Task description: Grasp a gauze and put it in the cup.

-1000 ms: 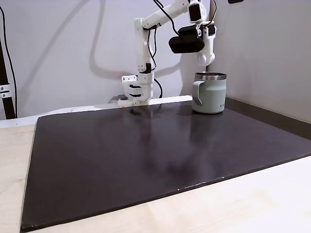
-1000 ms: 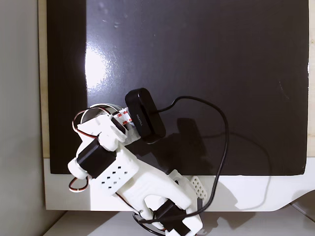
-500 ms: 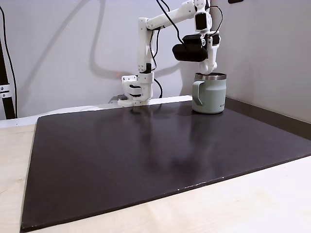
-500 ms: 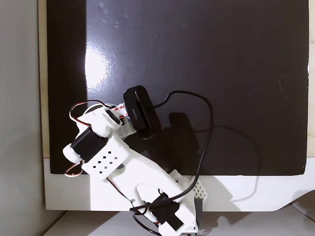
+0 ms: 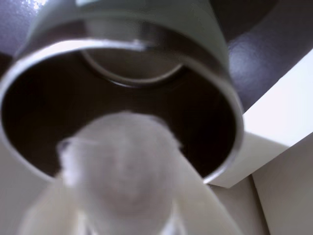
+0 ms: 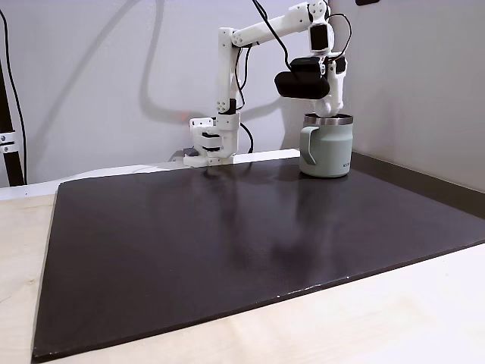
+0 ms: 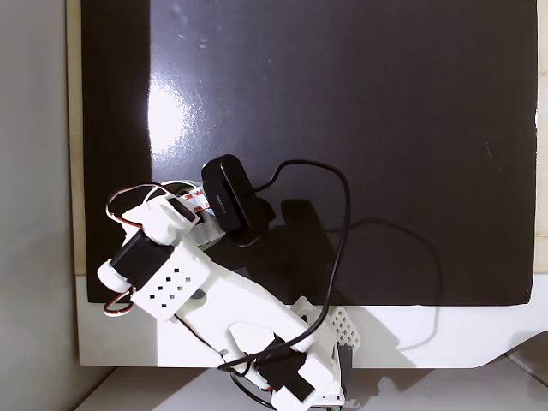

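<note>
In the wrist view the pale grey-green cup (image 5: 215, 39) is seen from straight above, its silver rim ringing a dark inside. The white gauze (image 5: 122, 161) hangs blurred and close over the cup's mouth, with my gripper (image 5: 122, 208) starting to open around it and the white fingers (image 5: 205, 210) flanking it at the bottom edge. In the fixed side view the cup (image 6: 327, 148) stands at the back right of the mat, handle to the left, and my gripper (image 6: 334, 106) points down just above its rim. In the fixed top view the arm (image 7: 171, 282) covers the cup.
A dark mat (image 6: 227, 243) covers most of the wooden table (image 6: 394, 318). The arm's white base (image 6: 208, 144) stands at the mat's back edge, left of the cup. A grey wall (image 6: 424, 83) rises close behind and right of the cup. A black camera cable (image 7: 342, 231) loops over the mat.
The arm has come down a little in the side view, bringing the gripper with the gauze lower over the cup, directly above its mouth.
</note>
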